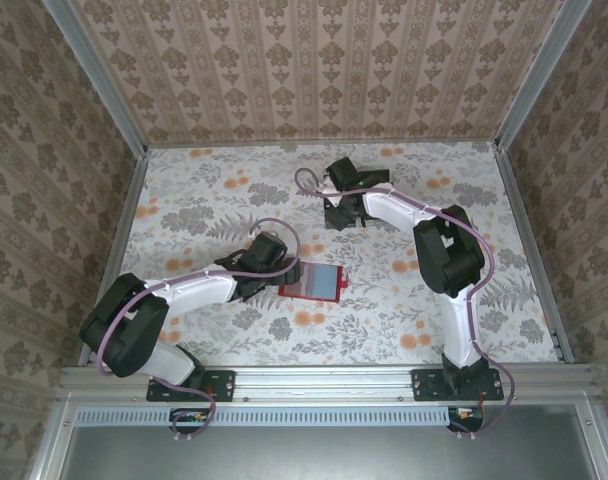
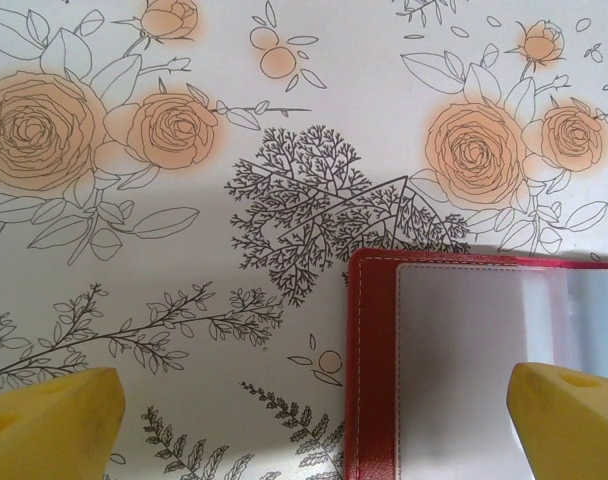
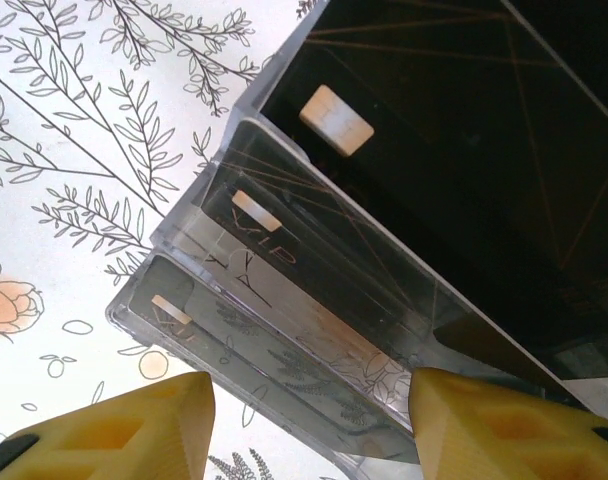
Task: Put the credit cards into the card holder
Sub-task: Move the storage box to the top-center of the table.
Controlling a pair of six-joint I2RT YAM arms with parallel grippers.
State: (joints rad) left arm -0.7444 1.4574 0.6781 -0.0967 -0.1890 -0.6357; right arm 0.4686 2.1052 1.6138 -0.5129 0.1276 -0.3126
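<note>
Looking down from above, you see a flat surface [image 1: 504, 300] covered in a print of orange roses and grey ferns. Patterned walls [image 1: 324, 70] close it in on the left, far and right sides, and a metal rail [image 1: 324, 380] runs along the near edge.

You have open room along the right edge, in the far left corner and across the near strip in front of the rail.

The card holder [image 1: 312, 282] lies flat and open, a little left of the middle and nearer the near edge than the far one. Its long axis runs roughly along the near edge, slightly tilted, with the pale inside facing up inside a red border.

Your left hand [image 1: 276, 272] hangs at the holder's left end with its fingers spread fully wide and holding nothing. In the left wrist view the holder's corner sits between the two yellow fingertips [image 2: 54, 425].

The credit cards [image 3: 434, 150] stand stepped in a clear stand [image 3: 184, 235], in the far half of the surface near its middle. Each leans the same way, with its chip end uppermost.

Your right hand [image 3: 309, 440] hovers at the stand's lowest step, about half open and gripping nothing.
</note>
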